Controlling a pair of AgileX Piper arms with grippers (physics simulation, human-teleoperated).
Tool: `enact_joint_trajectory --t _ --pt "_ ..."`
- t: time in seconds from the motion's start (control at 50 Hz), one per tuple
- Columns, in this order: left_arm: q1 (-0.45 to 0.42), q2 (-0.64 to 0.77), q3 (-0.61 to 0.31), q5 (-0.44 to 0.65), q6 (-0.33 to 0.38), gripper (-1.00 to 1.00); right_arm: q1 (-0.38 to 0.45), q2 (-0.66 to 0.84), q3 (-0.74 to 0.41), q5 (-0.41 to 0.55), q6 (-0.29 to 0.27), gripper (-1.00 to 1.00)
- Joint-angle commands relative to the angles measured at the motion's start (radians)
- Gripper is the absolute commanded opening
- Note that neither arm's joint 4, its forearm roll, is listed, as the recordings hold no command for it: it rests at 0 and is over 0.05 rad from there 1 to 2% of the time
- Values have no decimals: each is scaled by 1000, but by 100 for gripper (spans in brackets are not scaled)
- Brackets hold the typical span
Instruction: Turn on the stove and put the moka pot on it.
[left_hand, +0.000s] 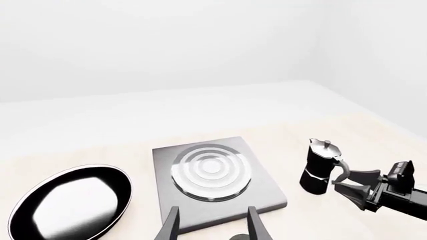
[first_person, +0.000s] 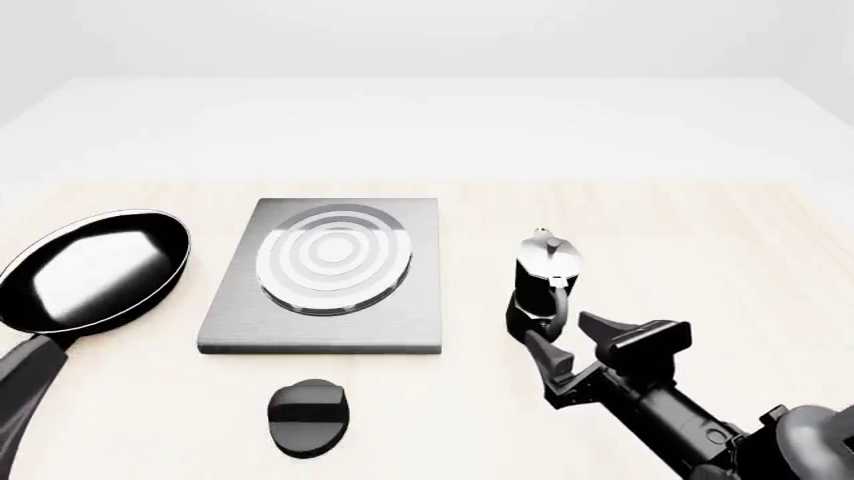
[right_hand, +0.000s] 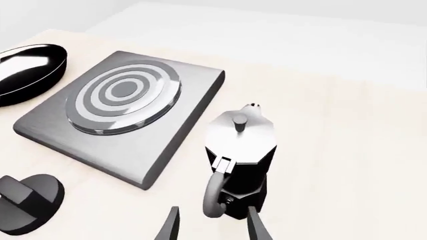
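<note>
fingers (first_person: 597, 326) of the right gripper (first_person: 569, 338) are spreading wide, empty, around the black handle of the small faceted black-and-silver moka pot (first_person: 546, 277) sitting beside the flat grey metal stove (first_person: 327, 275).

The moka pot (first_person: 547, 280) stands upright on the table (first_person: 747, 250) just ahead of the right gripper (first_person: 571, 345), its handle turned toward the spread jaws and lying between their tips. Left of those jaws sits the stove (first_person: 327, 275), well apart from the pot. The knob (first_person: 310, 416) lies on the table nearer than the stove, left of the right jaws. The frying pan (first_person: 94, 268) rests farthest left, beside the stove.
</note>
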Motion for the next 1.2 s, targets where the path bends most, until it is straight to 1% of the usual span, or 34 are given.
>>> enact_joint_trajectory --t 0.02,0.24,0.44,0.5,0.54,0.56,0.7,0.92,0.96,0.98,1.02,1.14,1.2 --pt "-2 0 -9 7 -1 100 -2 54 -28 -19 -13 100" --pt "-8 0 -13 10 -1 100 0 75 -53 -18 -25 100" --pt "-16 0 -21 17 -2 100 -5 65 -73 -1 -33 100" --pt "-20 0 -21 17 -3 100 -3 61 -79 6 -33 100" --pt "-28 0 -20 18 -5 100 -1 66 -87 16 -17 100" --pt "-29 0 -21 19 -6 100 0 65 -86 10 -26 100" --pt "-31 0 -32 25 -5 100 -3 74 -96 11 -32 100" --pt "-36 0 -46 35 -2 100 -6 99 -106 -1 -33 100" --pt "-38 0 -48 36 -2 100 -6 104 -109 -3 -26 100" --pt "-39 0 -49 37 -1 100 -7 98 -105 -6 -32 -100" --pt "-39 0 -53 40 0 100 -8 94 -106 -2 -25 -100" --pt "-37 0 -39 29 1 100 -5 85 -106 6 -26 -100" --pt "-43 0 -34 23 0 100 14 75 -103 12 -7 -100"
